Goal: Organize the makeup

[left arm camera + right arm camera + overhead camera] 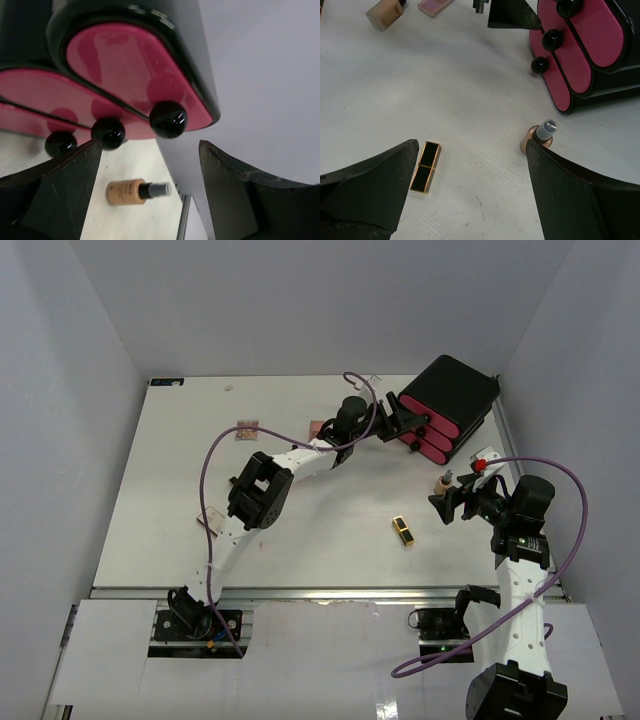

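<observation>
Both left fingers [65,185] and right fingers [570,190] stood spread, holding nothing. Lipstick [404,531] lay on the desk [180,500] right of centre in the overhead frame; small bottle [441,482] stood upright to its upper right, below the drawer box [447,408].

Black-gold lipstick [425,166] lying flat; tan bottle [543,132] upright nearby; pink compact [434,5] flat, well apart.

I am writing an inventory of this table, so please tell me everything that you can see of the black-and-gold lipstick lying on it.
The lipstick is a small square-sided case, glossy black with gold edges. A gold line across its middle splits it into two parts, and it looks closed. It lies flat on its side on the white table, well apart from the black box with pink drawers. Nothing touches it.
</observation>
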Controlling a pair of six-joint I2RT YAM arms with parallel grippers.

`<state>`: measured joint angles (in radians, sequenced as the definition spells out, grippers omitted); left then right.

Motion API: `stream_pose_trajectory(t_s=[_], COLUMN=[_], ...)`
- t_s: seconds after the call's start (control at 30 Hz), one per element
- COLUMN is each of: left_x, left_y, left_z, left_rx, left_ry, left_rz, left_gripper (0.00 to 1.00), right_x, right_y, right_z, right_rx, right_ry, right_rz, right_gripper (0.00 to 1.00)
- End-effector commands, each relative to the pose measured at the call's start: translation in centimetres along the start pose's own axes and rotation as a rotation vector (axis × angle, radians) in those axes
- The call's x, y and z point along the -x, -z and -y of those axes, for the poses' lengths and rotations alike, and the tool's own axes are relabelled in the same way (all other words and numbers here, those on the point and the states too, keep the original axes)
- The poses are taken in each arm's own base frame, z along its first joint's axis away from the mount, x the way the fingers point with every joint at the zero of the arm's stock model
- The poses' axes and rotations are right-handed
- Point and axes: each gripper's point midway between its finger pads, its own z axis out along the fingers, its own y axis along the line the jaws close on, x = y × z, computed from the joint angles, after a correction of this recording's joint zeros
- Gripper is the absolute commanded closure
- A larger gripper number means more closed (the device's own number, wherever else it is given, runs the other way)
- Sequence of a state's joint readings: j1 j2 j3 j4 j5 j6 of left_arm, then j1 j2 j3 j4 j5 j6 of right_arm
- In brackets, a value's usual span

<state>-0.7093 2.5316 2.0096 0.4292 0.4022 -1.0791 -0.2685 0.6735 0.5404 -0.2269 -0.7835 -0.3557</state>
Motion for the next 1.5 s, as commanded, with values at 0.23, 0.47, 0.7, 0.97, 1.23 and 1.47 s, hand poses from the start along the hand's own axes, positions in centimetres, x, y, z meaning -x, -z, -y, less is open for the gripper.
stream_pose_trajectory(t_s=[0.23, 0.47, 0.7, 0.97, 1.23, 1.47], left_x=[3.0, 3.1, 1.9, 1.4, 0.7, 0.6], left_y=[-1.6, -2.1, -2.2, -2.4, -2.5, -2.7], left_z=[3.5, 3.8, 3.4, 4.2, 4.6, 4.6], left_rx=[-0.070, -0.081, -0.065, -0.080, -0.088, -0.082], left_ry=[0.076, 0.105, 0.114, 0.109, 0.108, 0.110], left_rz=[0.103, 0.093, 0.062, 0.049, 0.032, 0.036], left_gripper=[0.31, 0.38, 0.40, 0.42, 0.42, 0.52], right_x=[2.2, 2.3, 2.3, 2.3, 2.2, 2.2], right_y=[0.1, 0.1, 0.2, 0.2, 0.2, 0.2], right_z=[0.8, 1.0, 1.1, 1.3, 1.3, 1.4], right_rx=[-0.028, -0.039, -0.051, -0.061, -0.064, -0.068], right_ry=[0.037, 0.037, 0.039, 0.042, 0.042, 0.042], right_rz=[0.045, 0.048, 0.049, 0.052, 0.053, 0.051], right_gripper=[0.05, 0.05, 0.05, 0.05, 0.05, 0.05])
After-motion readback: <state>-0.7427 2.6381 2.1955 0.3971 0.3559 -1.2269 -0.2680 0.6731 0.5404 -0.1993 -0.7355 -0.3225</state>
